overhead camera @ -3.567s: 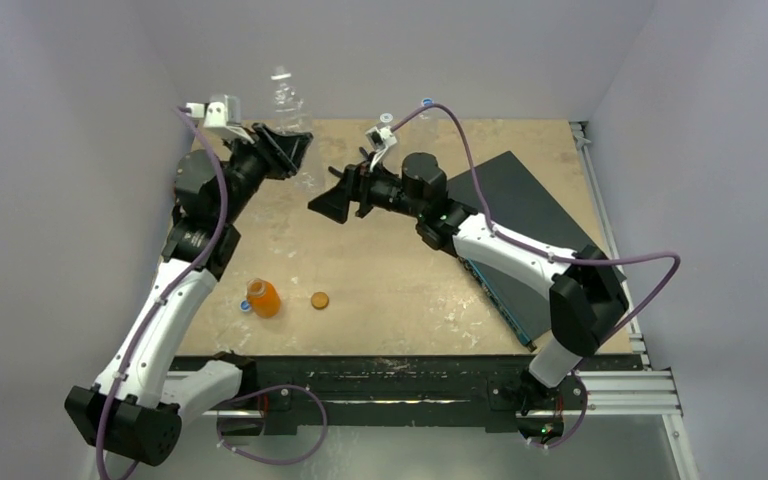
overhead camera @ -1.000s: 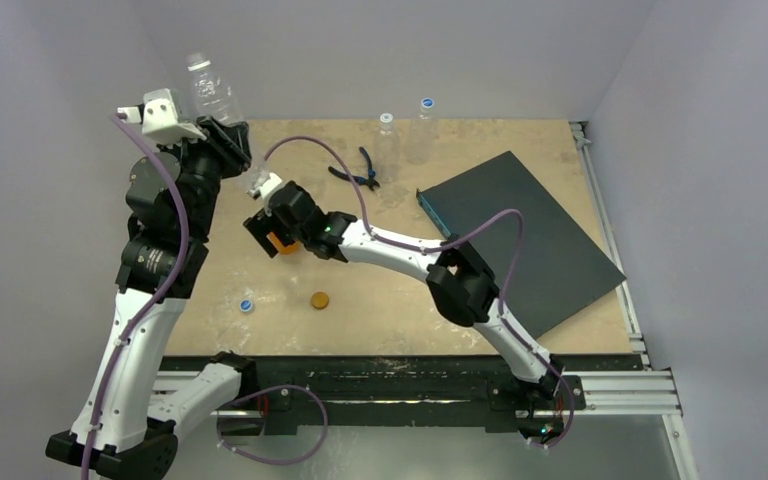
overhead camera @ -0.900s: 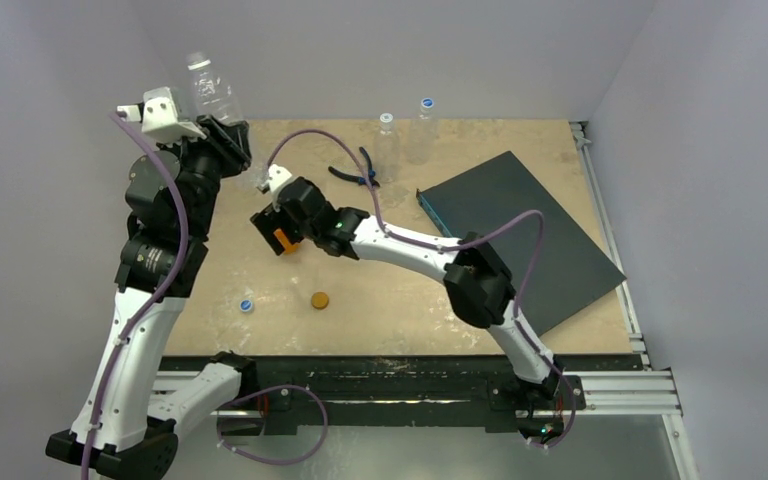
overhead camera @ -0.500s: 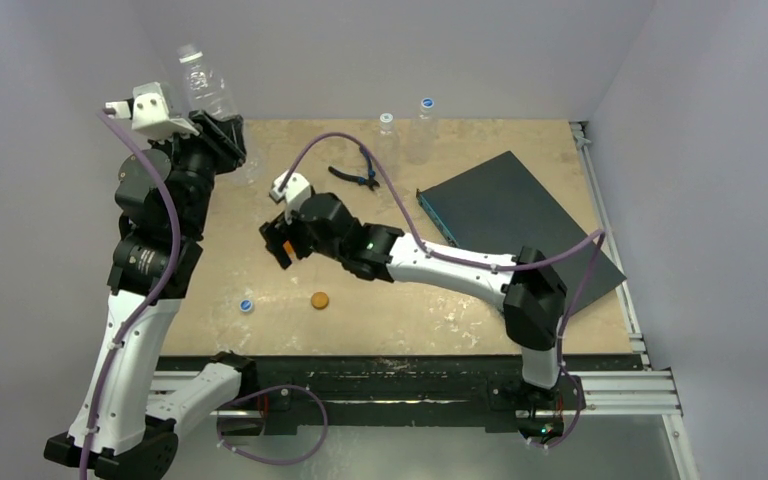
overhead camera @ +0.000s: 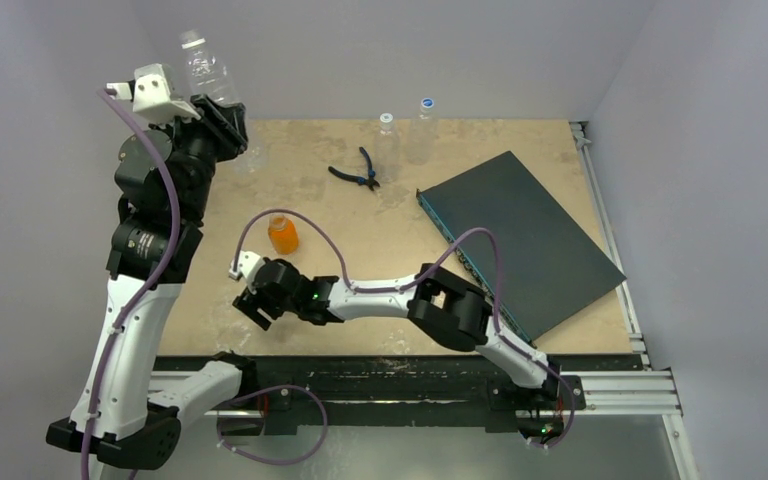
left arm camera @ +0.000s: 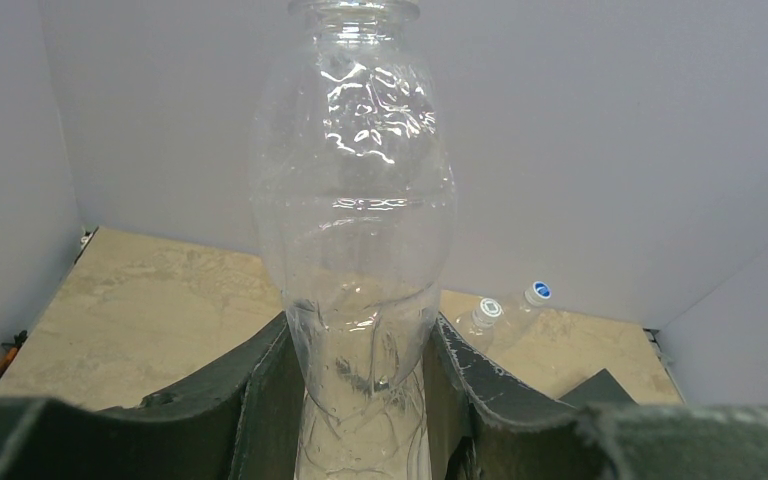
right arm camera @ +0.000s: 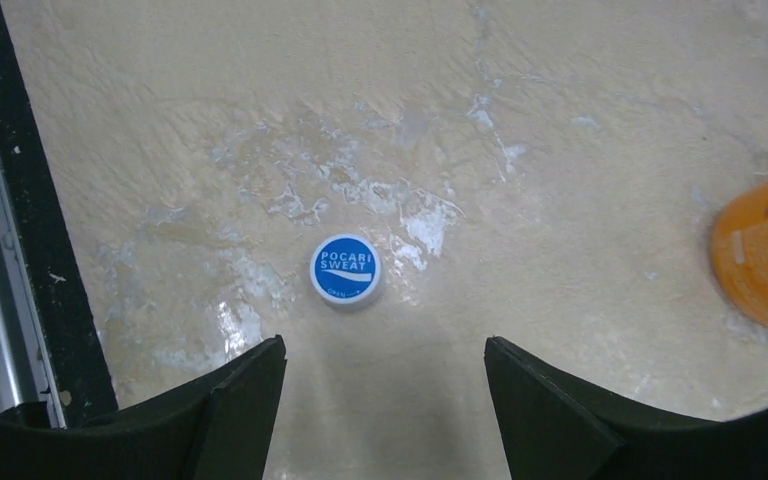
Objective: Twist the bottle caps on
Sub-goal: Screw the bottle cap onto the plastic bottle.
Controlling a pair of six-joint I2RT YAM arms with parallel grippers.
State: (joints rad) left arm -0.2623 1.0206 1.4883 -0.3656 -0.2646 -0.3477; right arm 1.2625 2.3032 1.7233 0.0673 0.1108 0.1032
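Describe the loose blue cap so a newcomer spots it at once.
At the table's front-left edge, the right hand hovers open. Below it lies the cap: blue, printed Pocari Sweat, loose on the wood, unlike those on the back bottles.

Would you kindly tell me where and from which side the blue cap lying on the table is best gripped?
Grip the blue cap by its round side wall, coming straight down from above. It lies flat on the table with its printed top up, so only the low rim offers two opposite faces. Bare surface surrounds it, and the open right gripper probably suits.
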